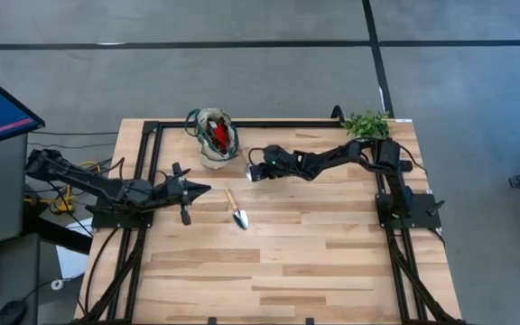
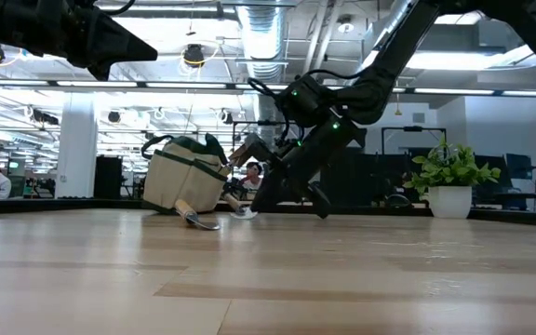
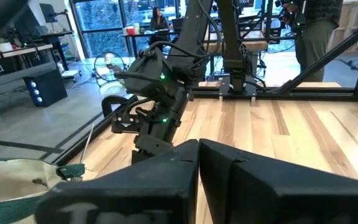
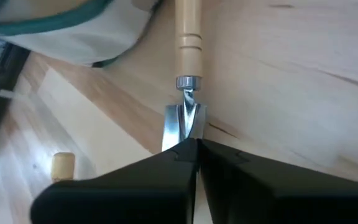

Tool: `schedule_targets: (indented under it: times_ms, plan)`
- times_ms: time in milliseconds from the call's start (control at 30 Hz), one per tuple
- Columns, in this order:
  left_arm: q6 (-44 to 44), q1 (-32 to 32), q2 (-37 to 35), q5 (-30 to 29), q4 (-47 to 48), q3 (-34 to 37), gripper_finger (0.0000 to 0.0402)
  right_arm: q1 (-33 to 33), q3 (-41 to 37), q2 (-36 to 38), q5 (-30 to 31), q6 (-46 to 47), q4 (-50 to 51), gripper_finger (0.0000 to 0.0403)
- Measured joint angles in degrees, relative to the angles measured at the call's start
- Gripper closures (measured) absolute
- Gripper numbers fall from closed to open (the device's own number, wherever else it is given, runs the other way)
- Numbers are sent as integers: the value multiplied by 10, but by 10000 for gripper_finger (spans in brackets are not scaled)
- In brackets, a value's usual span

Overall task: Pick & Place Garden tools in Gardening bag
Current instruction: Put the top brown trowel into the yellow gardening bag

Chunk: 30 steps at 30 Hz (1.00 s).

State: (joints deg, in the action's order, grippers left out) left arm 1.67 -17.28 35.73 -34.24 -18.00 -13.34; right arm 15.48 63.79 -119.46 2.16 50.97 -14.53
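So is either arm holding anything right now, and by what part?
The right gripper is shut on a trowel, pinching its silver blade just below the wooden handle. The left gripper is shut, holding nothing.

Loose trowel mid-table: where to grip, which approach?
Take the trowel by its wooden handle, from straight above, fingers across it. It lies flat with bare table on both sides; the silver blade tapers and would probably slip.

The table [image 1: 332, 262] is pale planked wood with a smooth, faintly glossy finish. The gardening bag [image 1: 217, 137] is soft matt beige cloth with dark green trim – a trowel [image 4: 185, 93] beside it has a smooth turned wooden handle, a bright metal ferrule and a shiny silver blade. A second trowel [image 1: 236, 210] looks the same – wood and polished metal.
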Motion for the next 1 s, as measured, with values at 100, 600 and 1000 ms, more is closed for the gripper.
schedule_targets:
  times_ms: [100,600,1000]
  plan:
    - [0,0,0,0,0,0,401,0,0,1,-9,-25,0,399]
    - [-2,0,0,0,0,0,401,5,-3,127,54,-126,267,403]
    - [26,0,-46,-74,40,0,401,8,-2,283,159,-156,367,403]
